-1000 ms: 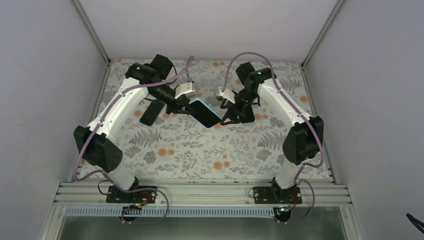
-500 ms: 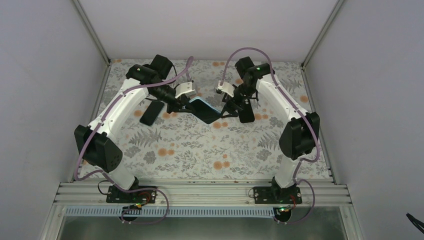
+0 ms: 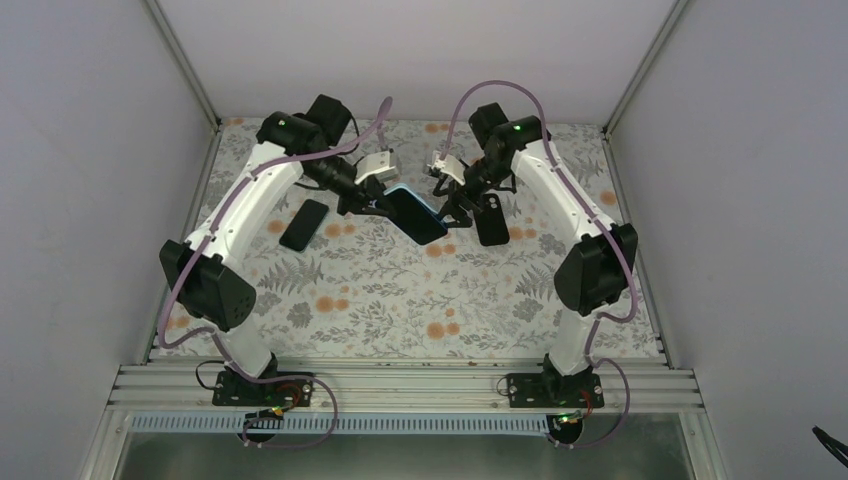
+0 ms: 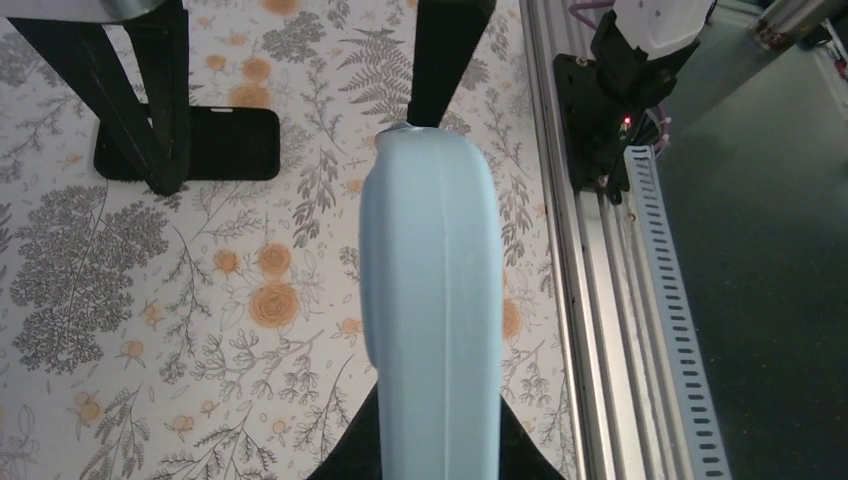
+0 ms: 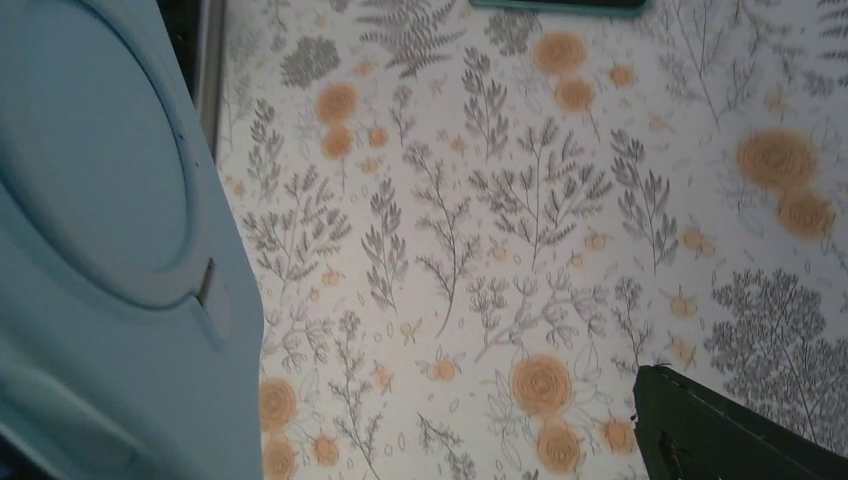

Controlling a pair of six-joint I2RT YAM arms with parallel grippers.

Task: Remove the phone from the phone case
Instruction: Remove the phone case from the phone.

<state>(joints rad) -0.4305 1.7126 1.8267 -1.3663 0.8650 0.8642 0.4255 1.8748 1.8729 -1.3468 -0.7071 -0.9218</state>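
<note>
A phone in a light blue case (image 3: 416, 213) is held off the table, dark screen up in the top view. My left gripper (image 3: 378, 203) is shut on its left end. In the left wrist view the case's blue back (image 4: 430, 300) runs up between my fingers (image 4: 345, 455). My right gripper (image 3: 456, 205) is open at the case's other end. Its two dark fingers (image 4: 140, 100) stand wide apart in the left wrist view, one at the case's tip. In the right wrist view the case (image 5: 100, 250) fills the left side and one finger (image 5: 720, 430) shows at the bottom right.
A black phone (image 3: 305, 224) lies on the flowered cloth to the left of the left gripper. Another dark phone (image 3: 491, 220) lies just right of the right gripper and shows in the left wrist view (image 4: 230, 143). The metal rail (image 4: 580, 250) runs along the table's edge.
The left gripper has lifted the cased phone and carried it a little farther back. The right gripper has moved up and left to the case's end, uncovering the dark phone beneath it.
</note>
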